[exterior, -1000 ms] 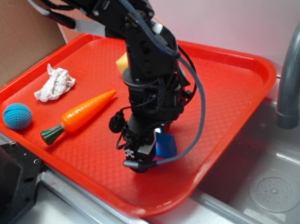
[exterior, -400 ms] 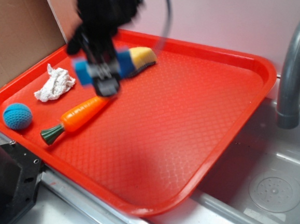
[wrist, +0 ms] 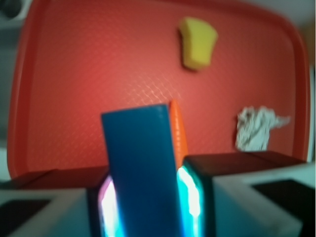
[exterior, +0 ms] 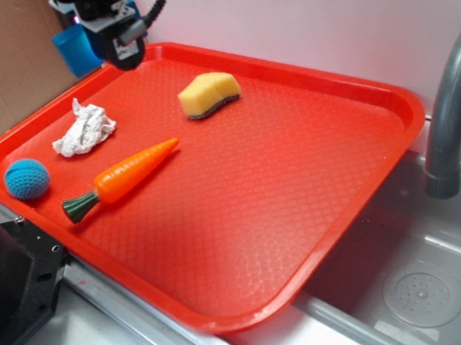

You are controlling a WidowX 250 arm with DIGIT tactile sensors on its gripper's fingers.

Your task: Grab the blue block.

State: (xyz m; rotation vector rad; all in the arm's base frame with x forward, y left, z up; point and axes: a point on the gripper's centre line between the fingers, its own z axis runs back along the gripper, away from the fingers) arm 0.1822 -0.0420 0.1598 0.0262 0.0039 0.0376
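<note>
— Exterior view first: what underfoot, what around?

— Red tray with a fine diamond grain, resting on a grey metal desk beside a sink basin. Round drain cover low in the basin, grey faucet arching at the right edge. Pale wall behind, brown cardboard at the left, something black and boxy at the lower left corner.

— And on the tray?

— Yellow sponge near the far side, crumpled white tissue to the left, teal knitted ball by the left rim, toy carrot lying between ball and sponge, green end toward the near rim.

— Hand and task piece?

— Hand up at the top left, above the tray's far-left corner, clear of the surface. Blue block hanging in it, in front of the cardboard, well apart from everything on the tray.

— Now the wrist view?

— Blurred, looking down. Blue block upright in the middle, clamped from both sides by the hand, lit pads pressed against its flanks. Sliver of orange just behind the block's right edge; hard to say what. Below, tray filling most of the picture, sponge near the top, tissue at the right.
</note>
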